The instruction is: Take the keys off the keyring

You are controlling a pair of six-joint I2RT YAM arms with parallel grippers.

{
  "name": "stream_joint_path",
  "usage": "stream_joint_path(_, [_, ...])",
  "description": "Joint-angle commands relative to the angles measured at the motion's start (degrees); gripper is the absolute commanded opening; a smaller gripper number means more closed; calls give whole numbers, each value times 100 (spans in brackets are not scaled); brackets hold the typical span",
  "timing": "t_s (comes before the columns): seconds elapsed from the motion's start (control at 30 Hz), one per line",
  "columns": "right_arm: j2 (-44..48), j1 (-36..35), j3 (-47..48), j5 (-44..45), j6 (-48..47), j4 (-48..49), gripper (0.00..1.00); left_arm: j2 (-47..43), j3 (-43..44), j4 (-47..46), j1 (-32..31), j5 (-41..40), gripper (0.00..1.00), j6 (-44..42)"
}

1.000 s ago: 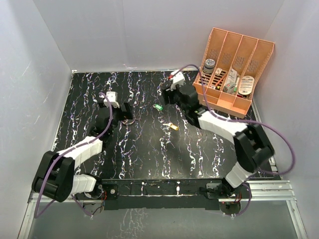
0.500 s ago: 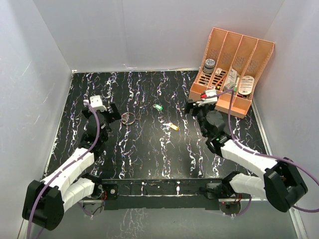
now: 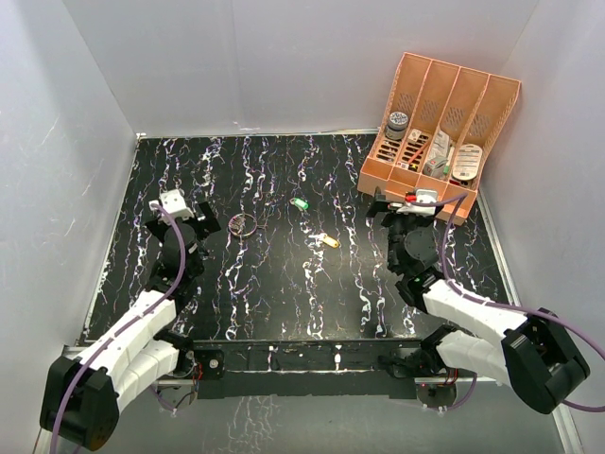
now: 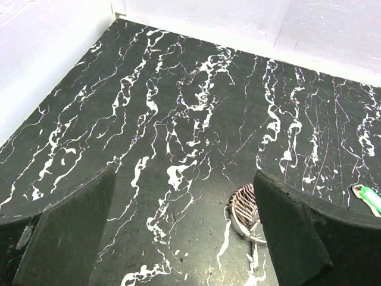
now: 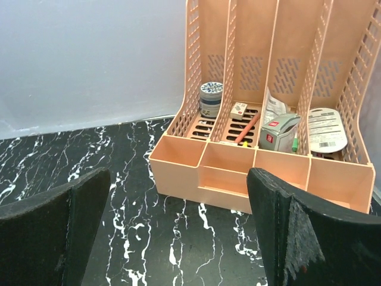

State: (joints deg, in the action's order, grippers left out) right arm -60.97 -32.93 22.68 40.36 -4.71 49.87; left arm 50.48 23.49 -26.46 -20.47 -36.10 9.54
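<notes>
Top external: keyring at eight o'clock of green key (yellow key at five); left gripper, right gripper wide, empty.

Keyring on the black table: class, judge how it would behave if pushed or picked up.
The keyring looks like thin metal wire, so probably stiff and light. Lying flat on the table, it would likely slide, not roll, and be hard to pinch.
</notes>
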Motion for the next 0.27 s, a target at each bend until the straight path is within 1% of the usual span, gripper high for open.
stream_joint_path(0.0, [85,16,-19,324,-179,629,98,-115,3,21,-27,-324,99,-39])
stream_joint_path(0.13, [70,12,30,294,-218,617,98,-93,-38,14,-29,-440,99,-31])
stream_joint_path(0.23, [87,7,50,268,-240,588,98,-71,-37,-49,-27,-297,99,-39])
